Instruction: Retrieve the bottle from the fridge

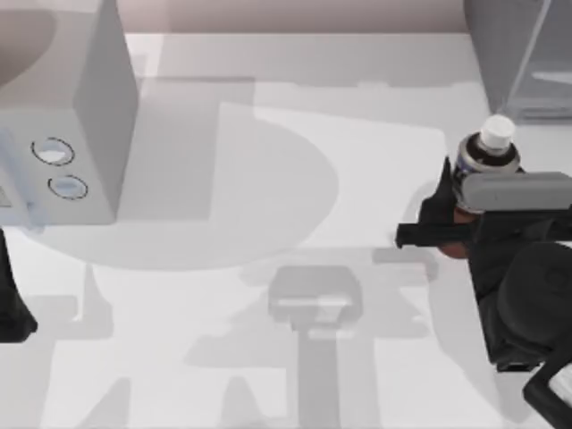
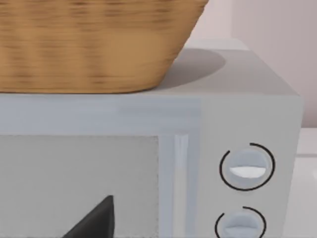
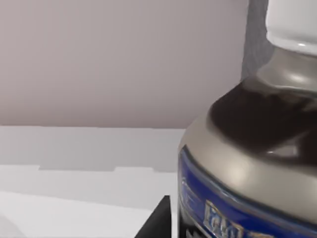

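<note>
Right jaws clamped on the bottle (image 1: 483, 156), one dark finger on each side of its reddish-brown body, right gripper (image 1: 451, 219) at the right side of the worktop (image 1: 268, 295). Bottle upright, white cap up, outside the fridge (image 1: 527, 54), just in front of the fridge's pale framed panel at the top-right corner. Right wrist view: bottle (image 3: 252, 148) close up, silvery shoulder above a blue label band. Left arm parked at the left edge beside the light grey box with two dials (image 1: 63, 116); left jaws: cannot tell. Left wrist view: that box (image 2: 198, 129) carries a wicker basket (image 2: 94, 44) on top.
</note>
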### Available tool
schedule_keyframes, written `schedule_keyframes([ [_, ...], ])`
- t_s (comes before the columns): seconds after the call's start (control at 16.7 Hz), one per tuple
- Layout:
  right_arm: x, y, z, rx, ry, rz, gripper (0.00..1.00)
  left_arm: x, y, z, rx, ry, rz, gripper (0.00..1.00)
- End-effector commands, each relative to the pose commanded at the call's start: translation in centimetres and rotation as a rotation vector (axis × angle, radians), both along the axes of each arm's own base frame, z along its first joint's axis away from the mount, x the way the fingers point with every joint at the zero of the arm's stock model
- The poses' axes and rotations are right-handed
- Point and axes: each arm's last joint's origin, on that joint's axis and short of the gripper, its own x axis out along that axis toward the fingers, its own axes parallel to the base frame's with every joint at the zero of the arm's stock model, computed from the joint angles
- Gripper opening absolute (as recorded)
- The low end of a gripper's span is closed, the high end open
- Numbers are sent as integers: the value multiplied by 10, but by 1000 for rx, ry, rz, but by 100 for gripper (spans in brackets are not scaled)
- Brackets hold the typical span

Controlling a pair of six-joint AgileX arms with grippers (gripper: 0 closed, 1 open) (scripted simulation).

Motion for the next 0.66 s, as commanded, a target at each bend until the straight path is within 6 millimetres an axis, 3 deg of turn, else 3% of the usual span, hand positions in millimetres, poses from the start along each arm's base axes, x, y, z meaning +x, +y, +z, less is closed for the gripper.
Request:
schedule_keyframes([
  [0.3, 0, 0, 0, 0, 0, 0, 98, 0, 0, 0, 0, 0, 0, 100],
  [0.66, 0, 0, 0, 0, 0, 0, 100, 0, 0, 0, 0, 0, 0, 100],
])
